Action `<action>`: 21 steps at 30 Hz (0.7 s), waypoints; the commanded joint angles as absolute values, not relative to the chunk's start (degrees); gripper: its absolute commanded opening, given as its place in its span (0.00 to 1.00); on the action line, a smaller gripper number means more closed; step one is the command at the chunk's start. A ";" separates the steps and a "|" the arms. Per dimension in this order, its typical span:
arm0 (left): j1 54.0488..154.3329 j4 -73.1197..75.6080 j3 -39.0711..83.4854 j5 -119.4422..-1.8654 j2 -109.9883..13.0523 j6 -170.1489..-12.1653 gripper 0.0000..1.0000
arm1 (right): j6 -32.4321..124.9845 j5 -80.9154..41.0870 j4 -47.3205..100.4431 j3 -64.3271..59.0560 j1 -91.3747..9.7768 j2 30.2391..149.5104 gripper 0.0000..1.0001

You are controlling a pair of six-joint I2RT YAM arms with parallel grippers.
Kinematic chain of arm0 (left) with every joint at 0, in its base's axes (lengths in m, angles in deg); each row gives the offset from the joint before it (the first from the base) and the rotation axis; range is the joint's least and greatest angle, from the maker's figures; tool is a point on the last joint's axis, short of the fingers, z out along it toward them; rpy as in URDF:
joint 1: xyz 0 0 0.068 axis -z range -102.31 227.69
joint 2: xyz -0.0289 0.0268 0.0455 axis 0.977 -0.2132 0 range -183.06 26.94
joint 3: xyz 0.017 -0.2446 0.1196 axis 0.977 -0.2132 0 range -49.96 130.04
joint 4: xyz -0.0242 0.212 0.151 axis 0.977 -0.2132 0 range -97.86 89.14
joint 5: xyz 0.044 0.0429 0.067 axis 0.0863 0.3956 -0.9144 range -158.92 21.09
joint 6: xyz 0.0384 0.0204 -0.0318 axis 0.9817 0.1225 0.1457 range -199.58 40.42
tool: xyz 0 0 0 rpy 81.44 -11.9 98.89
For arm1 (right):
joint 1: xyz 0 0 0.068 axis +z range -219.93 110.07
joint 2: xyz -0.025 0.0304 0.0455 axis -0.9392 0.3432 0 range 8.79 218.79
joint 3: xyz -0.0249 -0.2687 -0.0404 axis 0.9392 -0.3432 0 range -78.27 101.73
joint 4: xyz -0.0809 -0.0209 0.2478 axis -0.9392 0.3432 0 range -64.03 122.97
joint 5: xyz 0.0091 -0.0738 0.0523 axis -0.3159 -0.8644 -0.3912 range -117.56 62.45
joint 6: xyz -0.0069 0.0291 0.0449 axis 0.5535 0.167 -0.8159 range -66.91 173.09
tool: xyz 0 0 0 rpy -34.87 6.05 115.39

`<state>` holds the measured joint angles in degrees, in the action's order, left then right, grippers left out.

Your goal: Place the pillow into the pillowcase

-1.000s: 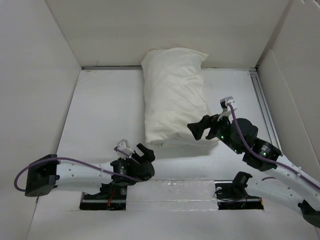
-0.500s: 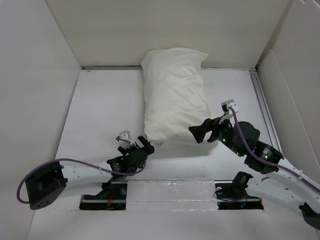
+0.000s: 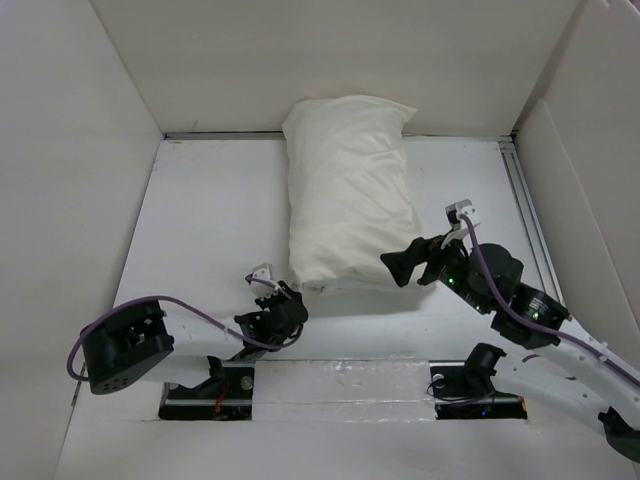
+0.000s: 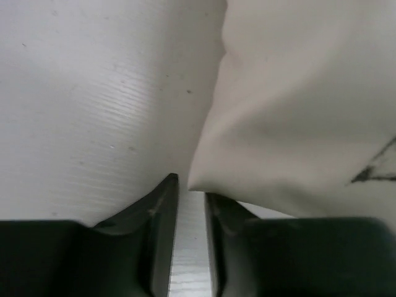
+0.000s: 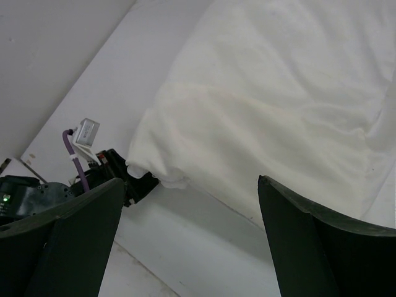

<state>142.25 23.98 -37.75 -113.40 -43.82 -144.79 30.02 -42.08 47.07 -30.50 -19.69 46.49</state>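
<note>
At near tabletop (image 4: 93,93) edge: pillowcase (image 4: 297,124) corner, thin, limp, probably light; likeliest pinch point.
Left gripper (image 4: 190,185): narrow gap, holding nothing.
Right gripper (image 3: 393,270): wide, empty.

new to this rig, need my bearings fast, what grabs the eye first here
The plump cream pillowcase fills the middle of the table, its far end at the back wall. The left pincer, narrowly parted, points at its near left corner; the right pincer gapes wide by the near right corner.

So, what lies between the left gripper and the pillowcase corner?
Nothing: in the left wrist view, only bare table shows between the left gripper and the pillowcase corner.
</note>
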 commanded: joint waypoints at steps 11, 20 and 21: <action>142.64 7.13 -32.46 -124.46 -38.20 -148.58 0.16 | 28.57 -45.93 51.73 -35.54 -20.00 41.23 0.97; 139.84 25.23 -39.59 -120.68 -36.69 -140.15 0.70 | 28.04 -45.22 51.89 -35.12 -20.00 42.28 0.97; 139.83 26.20 -39.59 -120.68 -36.69 -139.18 0.69 | 28.04 -45.22 51.89 -35.12 -20.00 42.28 0.97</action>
<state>140.43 19.78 -39.18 -120.31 -37.33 -143.02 28.64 -45.23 52.62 -36.84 -19.73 42.77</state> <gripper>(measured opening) 0.695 0.972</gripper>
